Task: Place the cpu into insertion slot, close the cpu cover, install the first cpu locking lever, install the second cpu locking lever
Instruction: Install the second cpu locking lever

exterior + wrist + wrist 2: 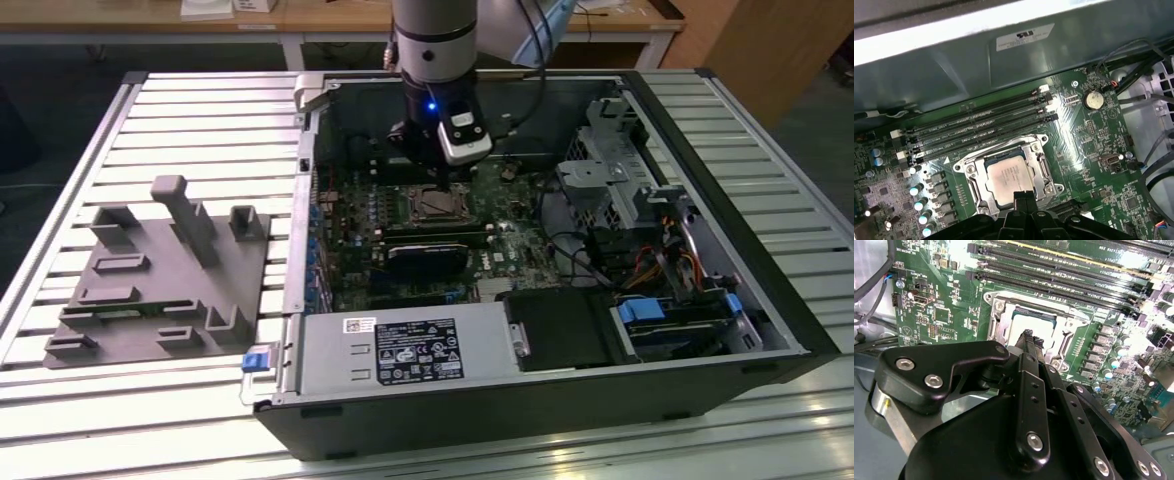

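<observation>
The cpu (1009,179) lies flat in the insertion slot (1040,172), its grey metal top showing through the cut-out of the cpu cover (974,169). The silvery cover lies down around the chip. In the exterior view the slot (434,205) is in the middle of the green motherboard (521,235), with my gripper (435,187) just above its far edge. The gripper's fingertips (1023,196) are pressed together with nothing between them, hovering at the socket's rim. In the second wrist view the gripper (1032,339) is over the cpu (1026,322). I cannot tell how the locking levers stand.
The motherboard sits inside an open computer case (747,290). Memory slots (979,125) run beside the socket. A black rectangular block (430,258), a power supply (400,350), a drive cage (607,170) and cables (654,265) crowd the case. A grey fixture (160,270) lies at the exterior view's left.
</observation>
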Robot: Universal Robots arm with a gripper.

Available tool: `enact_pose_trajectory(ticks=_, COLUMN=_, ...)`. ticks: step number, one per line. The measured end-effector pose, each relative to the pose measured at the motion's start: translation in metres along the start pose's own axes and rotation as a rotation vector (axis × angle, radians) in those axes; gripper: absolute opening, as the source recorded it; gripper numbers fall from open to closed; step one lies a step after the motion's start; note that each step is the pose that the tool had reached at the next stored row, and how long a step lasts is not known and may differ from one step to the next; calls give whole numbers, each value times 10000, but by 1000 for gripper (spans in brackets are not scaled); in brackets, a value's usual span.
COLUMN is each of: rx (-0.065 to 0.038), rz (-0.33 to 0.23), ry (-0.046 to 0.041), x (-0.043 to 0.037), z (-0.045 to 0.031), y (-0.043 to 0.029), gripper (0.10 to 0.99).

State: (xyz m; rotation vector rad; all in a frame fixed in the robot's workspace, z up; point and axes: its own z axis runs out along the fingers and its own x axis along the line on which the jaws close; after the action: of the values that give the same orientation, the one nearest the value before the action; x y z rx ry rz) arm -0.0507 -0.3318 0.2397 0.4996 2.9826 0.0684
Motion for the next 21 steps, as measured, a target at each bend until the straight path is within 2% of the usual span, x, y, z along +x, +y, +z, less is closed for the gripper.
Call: enact_pose_trajectory(ticks=21, rx=1, rz=0, ry=0, x=-60, z=1, y=-176, gripper=106)
